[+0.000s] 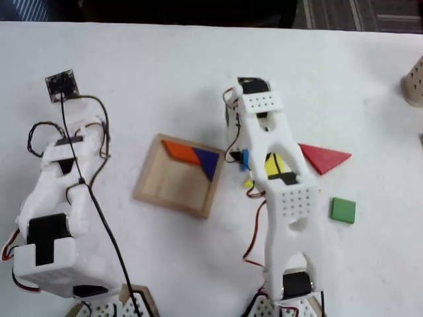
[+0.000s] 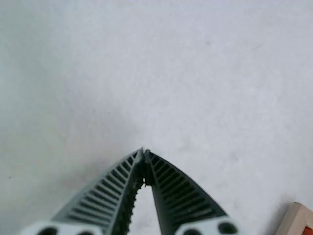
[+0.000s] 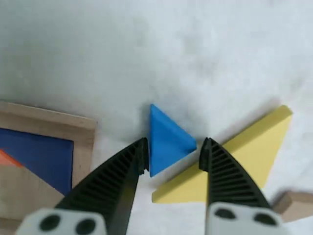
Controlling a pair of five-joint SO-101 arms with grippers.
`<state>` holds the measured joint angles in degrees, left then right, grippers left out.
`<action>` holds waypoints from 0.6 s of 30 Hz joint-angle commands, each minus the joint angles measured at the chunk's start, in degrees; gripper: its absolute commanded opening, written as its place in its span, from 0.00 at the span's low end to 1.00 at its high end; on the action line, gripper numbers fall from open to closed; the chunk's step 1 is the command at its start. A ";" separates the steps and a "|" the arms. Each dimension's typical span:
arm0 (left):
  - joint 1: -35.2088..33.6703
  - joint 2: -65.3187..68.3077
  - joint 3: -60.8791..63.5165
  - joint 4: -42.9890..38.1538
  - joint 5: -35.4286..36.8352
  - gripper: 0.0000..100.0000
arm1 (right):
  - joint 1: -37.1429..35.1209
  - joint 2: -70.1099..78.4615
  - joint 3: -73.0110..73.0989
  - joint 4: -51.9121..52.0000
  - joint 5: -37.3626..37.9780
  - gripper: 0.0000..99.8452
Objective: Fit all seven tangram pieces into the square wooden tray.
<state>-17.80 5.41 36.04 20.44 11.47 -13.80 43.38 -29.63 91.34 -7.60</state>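
Observation:
The square wooden tray lies mid-table with an orange piece and a dark blue piece in its far corner. My right gripper is open, its fingers on either side of a small light blue triangle that lies flat on the table just outside the tray's rim. A yellow triangle lies against the blue one. A red triangle and a green square sit to the right of the right arm. My left gripper is shut and empty over bare table.
The left arm stands left of the tray, whose corner shows in the left wrist view. A beige perforated object sits at the far right edge. A small wooden block lies near the yellow triangle.

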 commanded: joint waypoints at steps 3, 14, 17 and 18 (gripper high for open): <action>0.57 -0.22 -2.99 0.18 0.18 0.02 | -0.13 -12.09 12.48 -12.44 -0.35 0.18; 0.40 -0.22 -2.73 0.18 0.18 0.02 | 1.10 -10.15 15.91 -16.66 -0.62 0.18; 0.40 -0.22 -2.73 0.18 0.18 0.02 | 1.19 -9.27 15.91 -15.69 -0.97 0.18; 0.40 -0.22 -2.73 0.18 0.18 0.02 | 1.54 -9.36 15.91 -14.99 -2.11 0.18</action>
<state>-17.80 5.41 36.04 20.44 11.47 -13.36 34.68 -13.45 75.25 -7.87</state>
